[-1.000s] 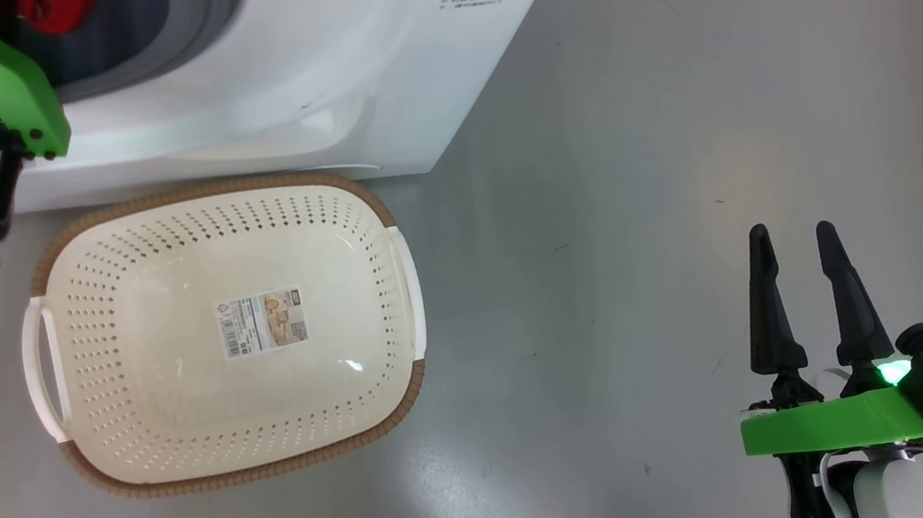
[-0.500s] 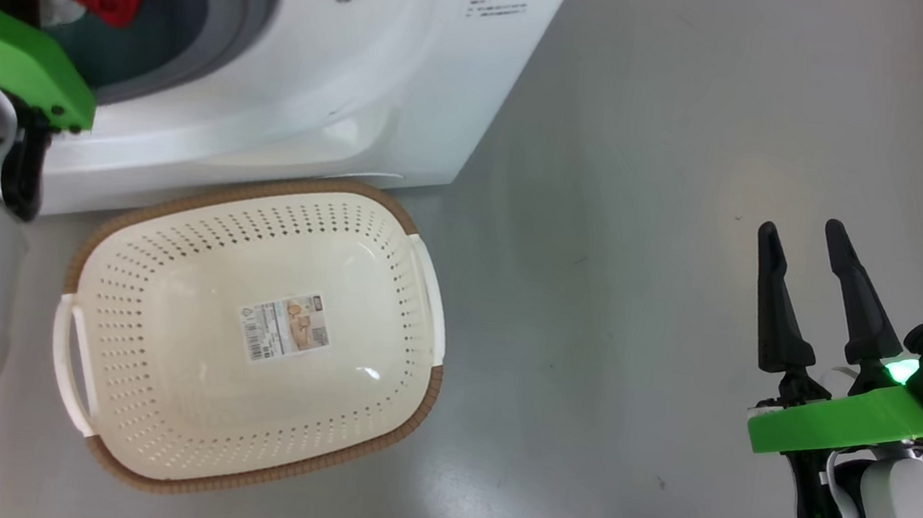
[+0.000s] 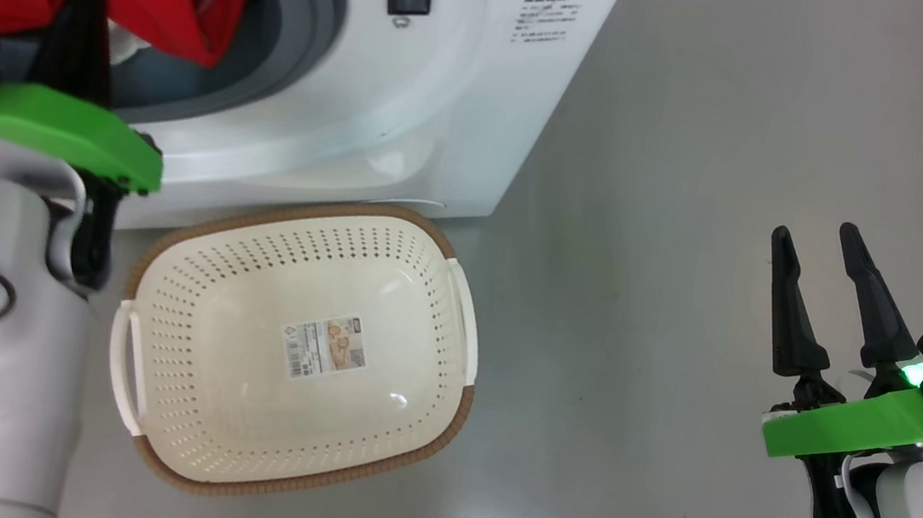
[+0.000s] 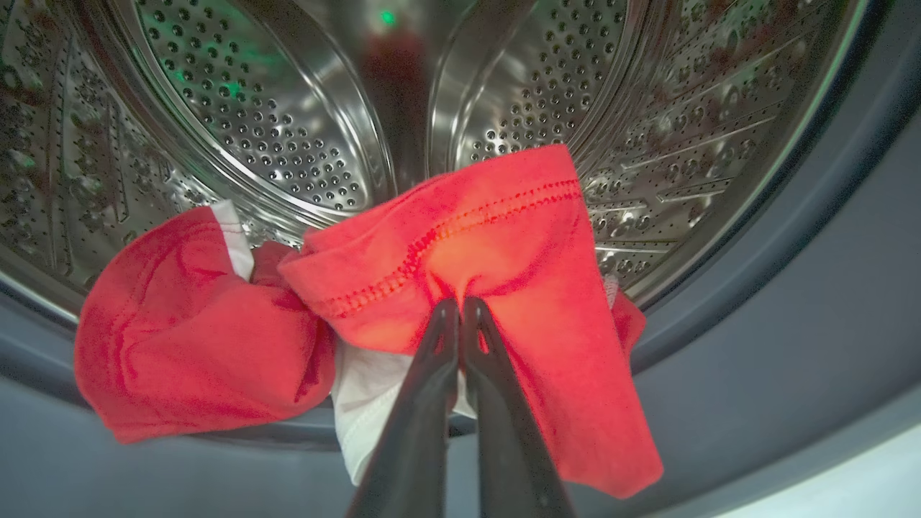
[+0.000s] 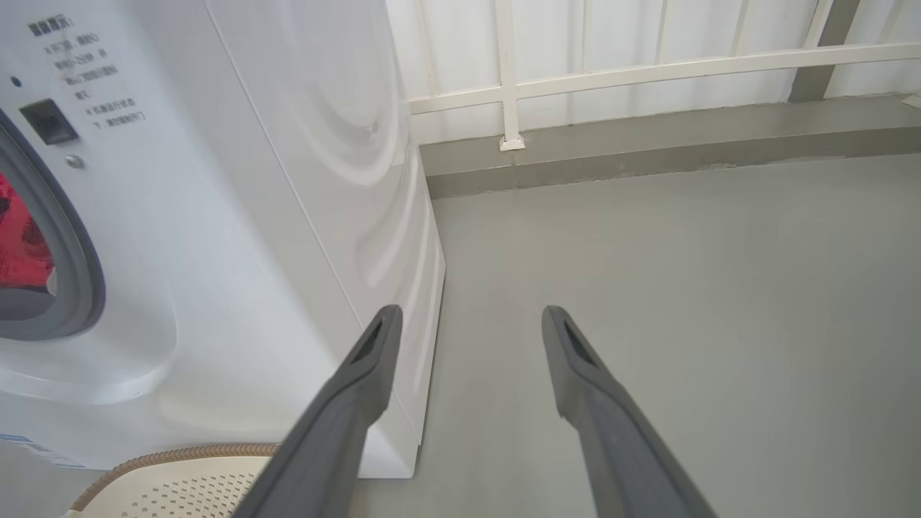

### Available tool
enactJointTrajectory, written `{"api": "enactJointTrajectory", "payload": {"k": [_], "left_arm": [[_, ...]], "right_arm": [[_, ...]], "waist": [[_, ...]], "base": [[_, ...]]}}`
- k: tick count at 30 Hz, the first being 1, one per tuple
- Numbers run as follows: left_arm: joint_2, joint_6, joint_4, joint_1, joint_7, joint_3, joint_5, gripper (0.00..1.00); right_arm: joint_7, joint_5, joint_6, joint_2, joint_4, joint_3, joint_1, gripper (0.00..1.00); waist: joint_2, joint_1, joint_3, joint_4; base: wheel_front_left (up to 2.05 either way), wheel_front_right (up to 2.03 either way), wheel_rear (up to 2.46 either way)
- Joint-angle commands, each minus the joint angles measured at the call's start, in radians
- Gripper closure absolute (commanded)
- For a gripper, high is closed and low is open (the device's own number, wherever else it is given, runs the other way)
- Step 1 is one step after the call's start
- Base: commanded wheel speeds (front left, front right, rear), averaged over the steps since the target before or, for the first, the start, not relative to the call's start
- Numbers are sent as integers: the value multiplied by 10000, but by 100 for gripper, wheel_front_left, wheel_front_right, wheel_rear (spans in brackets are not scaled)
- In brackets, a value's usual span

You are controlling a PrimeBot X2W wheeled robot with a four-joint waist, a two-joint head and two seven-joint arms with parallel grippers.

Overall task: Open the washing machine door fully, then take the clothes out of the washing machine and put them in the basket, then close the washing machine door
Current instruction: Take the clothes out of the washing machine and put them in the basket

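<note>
The left pincer (image 4: 460,308) is shut tight, its two fingers pressed together on a fold of the red clothes (image 4: 504,237) at the mouth of the washing machine (image 3: 443,111). The pinched fold rises past the fingertips, with a stitched hem running across it just above them. A second red bunch with a strip of white hangs to the left of the fingers, and white lining shows under the fold, right beside them. The cloth drapes over the lower lip of the grey rubber ring (image 4: 791,302), partly out of the steel drum (image 4: 288,144). Past the fingertips the drum is deep and open, while the ring closes in on both sides and below.

In the head view the basket (image 3: 196,334) sits on the floor (image 3: 640,269), nearer the robot than this pincer and off to its right. Its brown rim is close to the foot of the machine, and a sticker (image 3: 325,346) lies on its bottom.

The right pincer (image 3: 814,231) stands wide open with nothing between its fingers, over bare grey floor and well apart from basket and machine. In its wrist view the machine's corner stands just right of the left finger. Ahead, open floor runs to a low kerb and a white railed wall (image 5: 647,72).
</note>
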Motion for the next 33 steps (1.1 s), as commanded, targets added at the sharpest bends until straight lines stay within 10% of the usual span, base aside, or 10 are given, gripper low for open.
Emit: {"api": "enactJointTrajectory", "payload": {"k": [1,33], "left_arm": [[273,-47,-537,394,-121,301,160,100],[-917,-66,-9571,5107,-122,1367,323,100]], "right_arm": [[-65,-98,63,-139,-209,140,262,0],[-65,-69,63,-286,-244,90,648,0]], "waist": [[0,0,-195,178],[0,0,-638,531]], "base": [[0,0,0],[0,0,0]]}}
